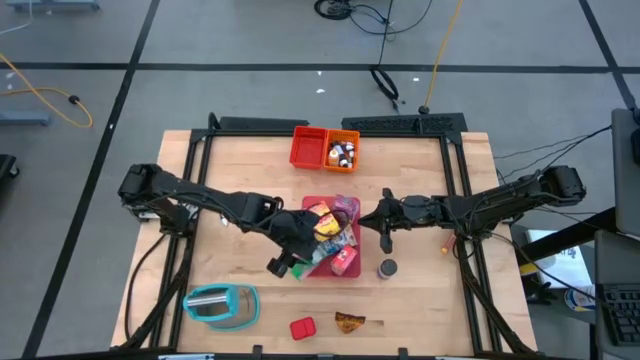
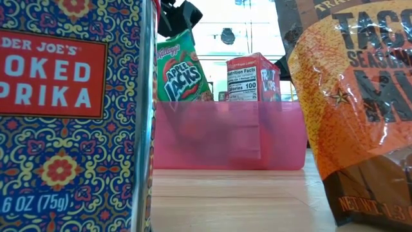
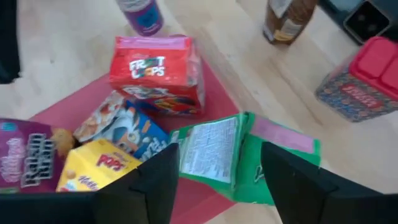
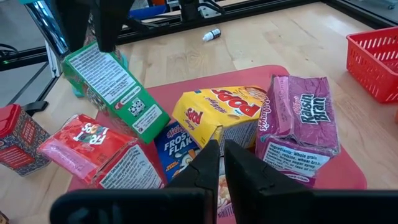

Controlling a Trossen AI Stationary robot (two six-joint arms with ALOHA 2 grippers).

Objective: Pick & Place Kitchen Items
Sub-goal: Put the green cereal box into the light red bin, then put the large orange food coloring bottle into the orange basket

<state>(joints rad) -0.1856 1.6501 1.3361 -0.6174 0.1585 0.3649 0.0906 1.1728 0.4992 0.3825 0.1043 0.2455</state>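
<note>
My left gripper [image 1: 290, 258] is over the near-left part of the pink-red tray [image 1: 345, 205] and is letting go of a green Apple Jacks box [image 3: 214, 155], which the low view shows leaning [image 2: 183, 67]. Inside the tray lie a red Froot Loops box [image 3: 158, 74], a yellow Pops box [image 4: 217, 112], a blue Frosted Flakes box [image 4: 177, 146] and a purple Raisin Bran box [image 4: 298, 118]. My right gripper [image 1: 386, 238] hovers at the tray's right edge, shut [image 4: 221, 165], and touches nothing. My left gripper is releasing the green box near its upper end [image 4: 93, 53] between the two fingers [image 3: 155, 180], one on each side. The fingers come from above, slanting down. The box leans tilted, its lower end [image 4: 146, 121] down among the other boxes. The tray wall hides whether that end rests.
A grey can [image 1: 387, 268] stands just right of the tray's near corner. A paprika tin [image 1: 302, 327] and a brown taco packet [image 1: 349, 322] sit by the near edge, a teal object [image 1: 220, 305] near-left. Red [image 1: 308, 146] and orange [image 1: 343, 150] bins stand at the far edge.
</note>
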